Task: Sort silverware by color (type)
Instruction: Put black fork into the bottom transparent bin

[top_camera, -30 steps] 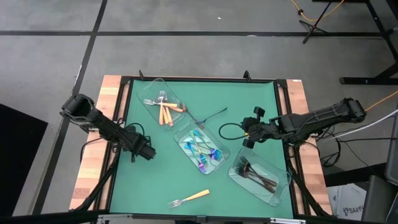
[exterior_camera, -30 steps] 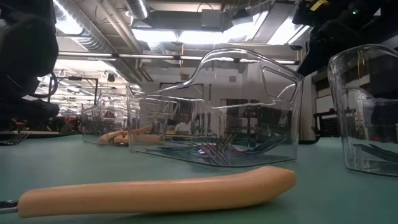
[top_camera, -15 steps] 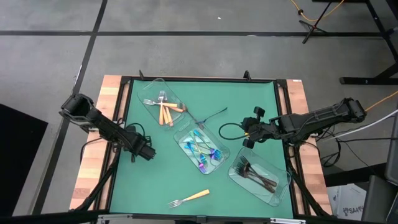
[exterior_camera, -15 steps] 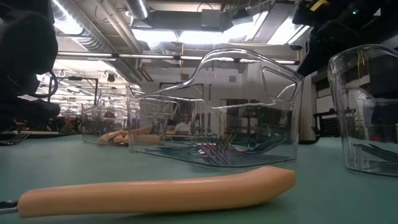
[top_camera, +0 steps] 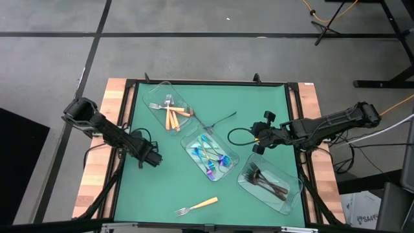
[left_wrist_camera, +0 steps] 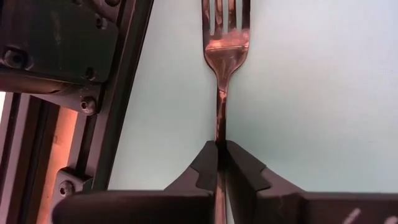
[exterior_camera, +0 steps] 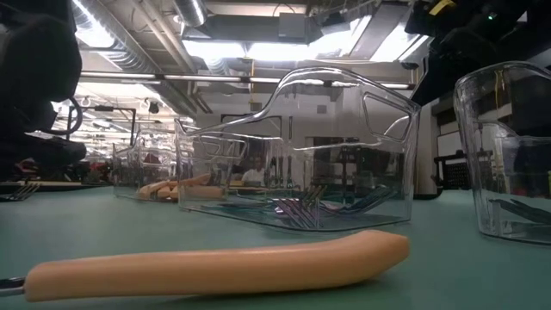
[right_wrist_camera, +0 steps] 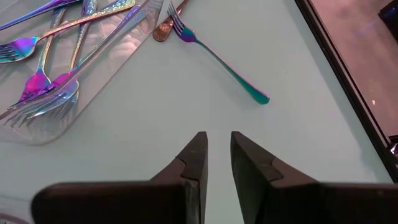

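My left gripper (top_camera: 154, 160) (left_wrist_camera: 219, 149) sits near the table's left edge, shut on a dark metal fork (left_wrist_camera: 225, 43). My right gripper (top_camera: 254, 140) (right_wrist_camera: 216, 142) hovers right of centre, open by a narrow gap and empty. A loose iridescent fork (right_wrist_camera: 217, 59) (top_camera: 217, 121) lies flat on the mat ahead of it. An orange-handled fork (top_camera: 196, 206) (exterior_camera: 224, 263) lies flat near the near edge. Three clear trays hold orange-handled pieces (top_camera: 171, 115), iridescent pieces (top_camera: 210, 155) and dark pieces (top_camera: 265, 181). My left gripper pinches the dark fork's handle (left_wrist_camera: 220, 118) between its two fingers (left_wrist_camera: 239, 165). The fingers lie along the handle, and the tines point away from them. The handle's free end runs on past the fingers, out of the wrist camera's view. Whether the fork rests on the mat, I cannot tell.
The black table frame (left_wrist_camera: 118, 93) runs close beside the held fork. The three clear trays (top_camera: 160, 90) (top_camera: 228, 163) (top_camera: 294, 191) stand in a slanting row from far left to near right. Bare green mat (top_camera: 168, 188) lies between my left gripper and the orange-handled fork.
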`<action>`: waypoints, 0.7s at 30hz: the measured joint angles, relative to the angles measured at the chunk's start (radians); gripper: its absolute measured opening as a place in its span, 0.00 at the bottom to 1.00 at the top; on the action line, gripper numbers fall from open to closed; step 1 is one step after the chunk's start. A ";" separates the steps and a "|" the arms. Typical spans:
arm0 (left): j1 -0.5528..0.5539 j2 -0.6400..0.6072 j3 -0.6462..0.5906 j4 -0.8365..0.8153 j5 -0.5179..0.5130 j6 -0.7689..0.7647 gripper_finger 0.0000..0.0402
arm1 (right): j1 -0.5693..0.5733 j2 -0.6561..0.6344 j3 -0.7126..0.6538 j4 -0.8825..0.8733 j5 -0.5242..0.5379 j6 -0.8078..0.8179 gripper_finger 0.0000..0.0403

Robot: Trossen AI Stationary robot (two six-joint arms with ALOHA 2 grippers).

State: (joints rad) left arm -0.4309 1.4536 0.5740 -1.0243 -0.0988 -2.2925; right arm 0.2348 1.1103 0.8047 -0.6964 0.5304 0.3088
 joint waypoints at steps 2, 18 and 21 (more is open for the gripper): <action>0.000 0.001 0.011 -0.010 -0.001 0.000 0.03 | 0.000 0.000 0.000 0.000 0.000 0.000 0.14; -0.004 0.002 0.159 -0.059 -0.123 0.041 0.03 | 0.000 0.000 0.000 0.000 0.000 0.000 0.14; -0.004 0.002 0.201 -0.071 -0.151 0.076 0.03 | 0.000 0.000 0.000 0.000 0.000 0.000 0.14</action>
State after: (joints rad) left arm -0.4351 1.4555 0.7753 -1.0956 -0.2493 -2.2164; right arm 0.2348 1.1103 0.8047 -0.6964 0.5304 0.3088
